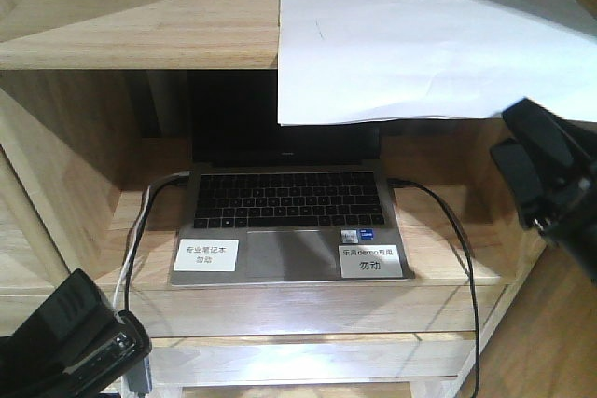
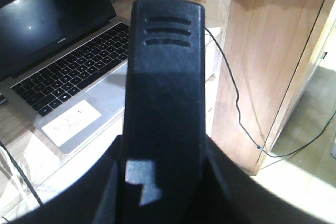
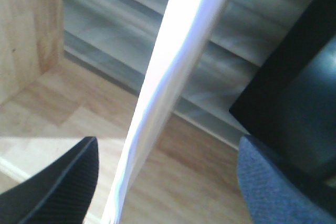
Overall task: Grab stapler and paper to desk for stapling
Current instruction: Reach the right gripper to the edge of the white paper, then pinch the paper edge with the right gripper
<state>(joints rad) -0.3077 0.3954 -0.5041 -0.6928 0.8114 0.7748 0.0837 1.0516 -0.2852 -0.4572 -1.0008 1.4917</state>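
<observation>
Paper [image 1: 420, 44] lies on the top shelf [image 1: 140, 34], its front edge hanging over the laptop [image 1: 289, 202] bay. Right gripper [image 1: 520, 151] is at the front right corner of that overhang. In the right wrist view its jaws are spread, one on each side of the sheet's edge, with nothing pinched yet.

Step in hand, as I judge it: fetching the paper, at the pre-grasp stage. Next move calls for closing on the thin edge without creasing it, then sliding the sheet off the shelf level enough that it doesn't flop or catch, and carrying it to the table.

Left gripper [image 1: 84, 342] sits low at the bottom left, cut off by the frame. Its wrist view is filled by a black bar [image 2: 165, 103] with three grooves. That is something held, the stapler, and the jaws are closed on it.

Stapler is in the left gripper. Table is not in view. The paper's far right side runs out of frame.
</observation>
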